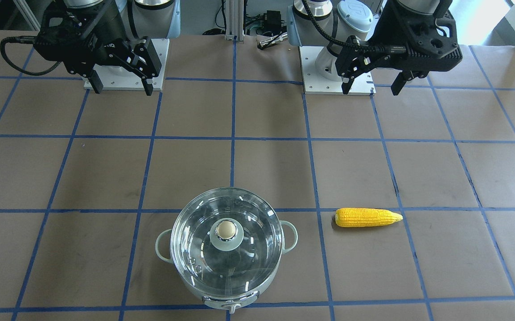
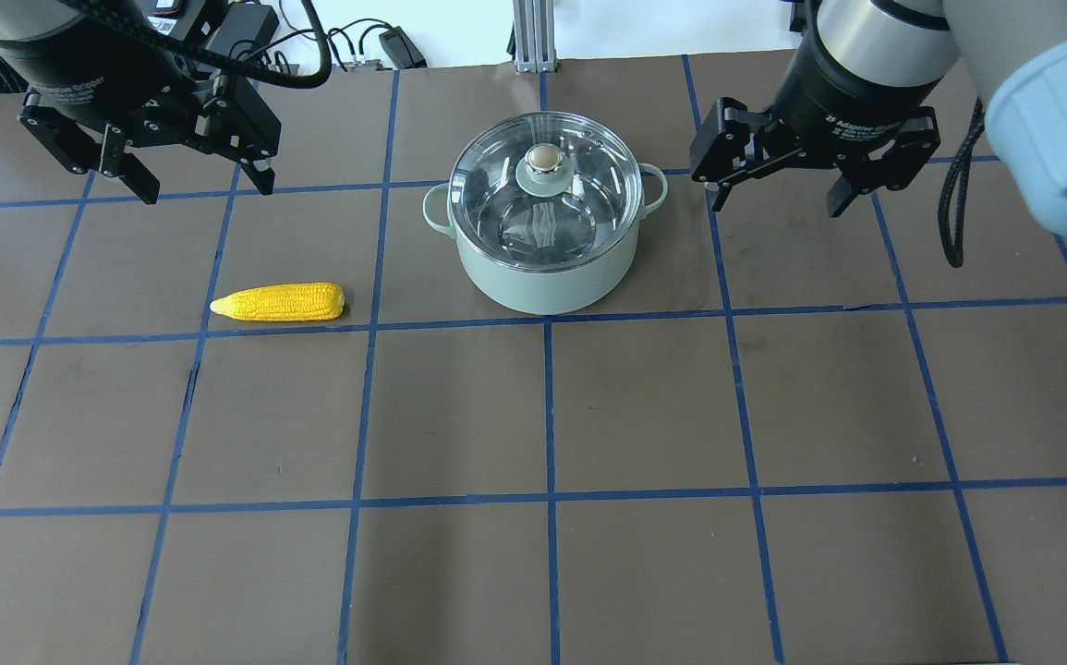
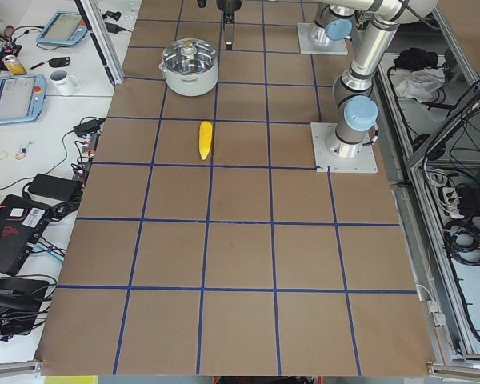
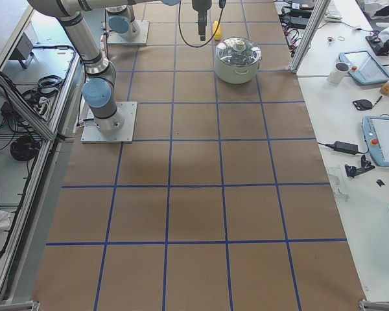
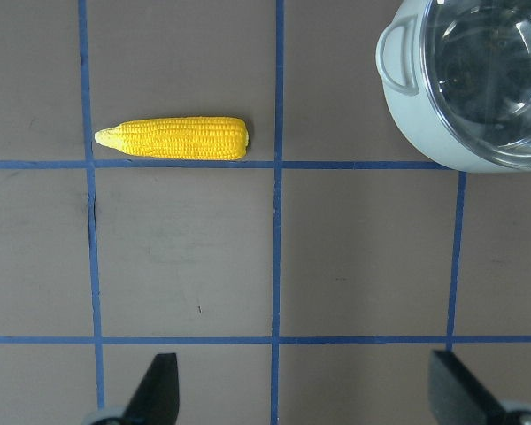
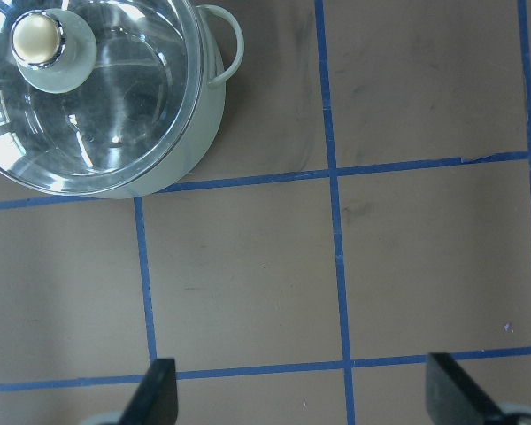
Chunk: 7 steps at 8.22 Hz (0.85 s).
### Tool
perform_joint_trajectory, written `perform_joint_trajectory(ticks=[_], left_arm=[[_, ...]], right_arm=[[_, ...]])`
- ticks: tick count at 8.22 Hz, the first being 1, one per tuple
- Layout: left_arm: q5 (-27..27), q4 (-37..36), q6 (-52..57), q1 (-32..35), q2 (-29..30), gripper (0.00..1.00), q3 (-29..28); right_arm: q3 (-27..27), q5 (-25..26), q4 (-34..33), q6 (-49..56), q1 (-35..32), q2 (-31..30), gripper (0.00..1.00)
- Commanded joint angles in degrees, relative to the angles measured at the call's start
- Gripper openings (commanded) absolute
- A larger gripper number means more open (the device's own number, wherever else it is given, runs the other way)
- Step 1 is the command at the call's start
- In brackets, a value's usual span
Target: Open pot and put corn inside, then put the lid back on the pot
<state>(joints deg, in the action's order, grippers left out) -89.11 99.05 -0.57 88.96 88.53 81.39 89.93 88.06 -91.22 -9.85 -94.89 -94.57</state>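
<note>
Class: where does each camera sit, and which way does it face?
Front: across table, facing robot; left gripper on right, right gripper left.
Overhead: behind robot, looking down; both grippers.
Left side: table end; left arm nearest.
Right side: opposite end; right arm nearest.
Left wrist: down on corn, fingertips.
Right wrist: down on lid, fingertips.
All show pot.

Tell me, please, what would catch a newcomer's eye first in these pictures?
The bright yellow corn stands out most, lying alone on the brown, blue-gridded table, to the robot's left of the pot. The pot sits with its glass lid on. The left gripper and right gripper hang open and empty above the table, one toward each side.
</note>
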Motion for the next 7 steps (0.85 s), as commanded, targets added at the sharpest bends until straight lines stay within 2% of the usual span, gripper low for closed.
perform_joint_trajectory(ticks=[1,4,7], left_arm=[[0.0,-0.1,0.0,0.0,0.1,1.0,0.0],[0.2,-1.0,-0.9,-0.2,0.4,1.0,0.1],[0.2,-4.1,-8.2,-0.4,3.5,1.0,0.2]], right_arm=[[-0.6,0.1,-0.2,0.0,0.1,0.4,1.0],[-0.7,-0.3,-0.3,0.0,0.1,0.5,1.0],[-0.7,-0.3,-1.0,0.0,0.1,0.5,1.0]])
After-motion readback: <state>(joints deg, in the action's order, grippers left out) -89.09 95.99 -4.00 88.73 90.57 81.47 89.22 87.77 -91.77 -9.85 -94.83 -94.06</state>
